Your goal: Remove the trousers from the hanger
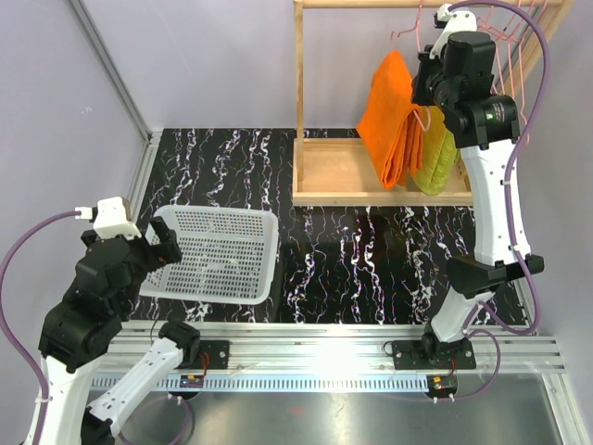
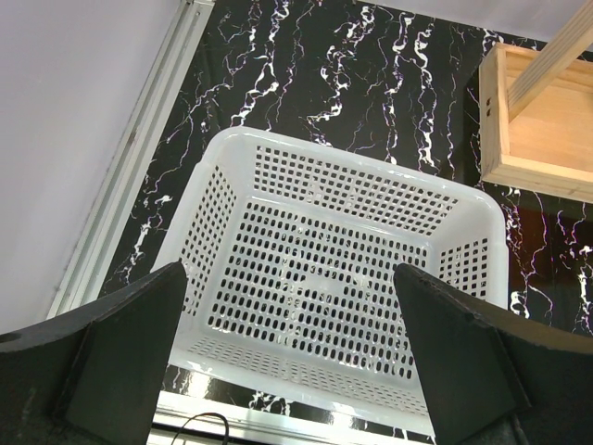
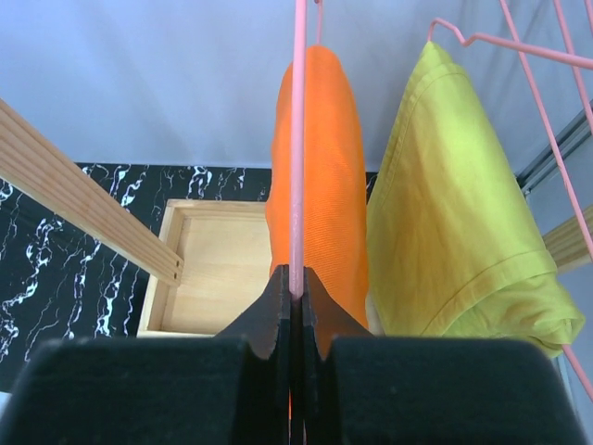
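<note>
From the top, the right pincer point(image 1: 424, 88) is high up at the wooden rack point(image 1: 298, 93). The orange trousers point(image 1: 394, 120) hang just below it and a little to its left, folded over the pink hanger point(image 1: 423, 119). A yellow-green cloth point(image 1: 437, 162) hangs under the pincer too, touching the trousers. The left pincer point(image 1: 162, 246) is well apart from all that, high over the white basket point(image 1: 269, 250). If the hanger comes off the rack with a jerk, the trousers could slide off and miss the basket.

From the left wrist, the left pincer point(image 2: 292, 343) is spread wide and holds nothing. The white basket point(image 2: 343, 190) sits right under it. This pincer is too far away to catch the trousers if they fall now.

From the right wrist, the right pincer point(image 3: 296, 287) is pressed together on the thin wire of the hanger point(image 3: 298, 139). The trousers point(image 3: 324, 185) hang just past the pincer tips, a bit to the right. The yellow-green cloth point(image 3: 445, 232) is further right, next to them, with other pink hangers point(image 3: 547, 120) near it. The wire is thin and smooth, so it could slip or twist in the pinch. A pull could also drag the yellow-green cloth along, or hook one of the other hangers.
</note>
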### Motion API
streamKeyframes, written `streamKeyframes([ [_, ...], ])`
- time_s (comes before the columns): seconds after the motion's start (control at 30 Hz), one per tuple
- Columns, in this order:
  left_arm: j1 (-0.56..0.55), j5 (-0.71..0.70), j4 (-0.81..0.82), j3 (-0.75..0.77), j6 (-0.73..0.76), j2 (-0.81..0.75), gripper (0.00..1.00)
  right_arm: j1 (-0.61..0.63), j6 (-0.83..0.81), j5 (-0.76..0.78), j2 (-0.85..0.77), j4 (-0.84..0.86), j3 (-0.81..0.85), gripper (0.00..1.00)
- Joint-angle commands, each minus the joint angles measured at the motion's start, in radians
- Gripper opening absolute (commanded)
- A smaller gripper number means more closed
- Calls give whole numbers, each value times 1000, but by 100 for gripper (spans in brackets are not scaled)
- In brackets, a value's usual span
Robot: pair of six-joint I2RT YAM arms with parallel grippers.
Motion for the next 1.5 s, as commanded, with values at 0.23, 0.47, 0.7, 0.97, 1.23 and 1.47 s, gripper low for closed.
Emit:
streamKeyframes([
  [0.23, -4, 10, 44, -2, 14, -10, 99, 3, -18, -30, -103, 305, 58, 0],
  [0.47, -4, 12, 47, -10, 11, -12, 99, 3, -17, -54, -158, 351, -25, 0],
  [0.7, -4, 22, 41, -15, -1, -18, 99, 3, 5, -60, -215, 328, -62, 0],
  [0.97, -4, 200, 102, 13, -6, 16, 99, 3, 32, -105, -368, 320, -249, 0],
  [1.23, -5, 448, 289, 62, -45, 169, 99, 3, 55, -151, -523, 323, -399, 0],
  [1.47, -83, 538, 460, 77, -85, 287, 99, 1, 89, -194, -611, 287, -484, 0],
])
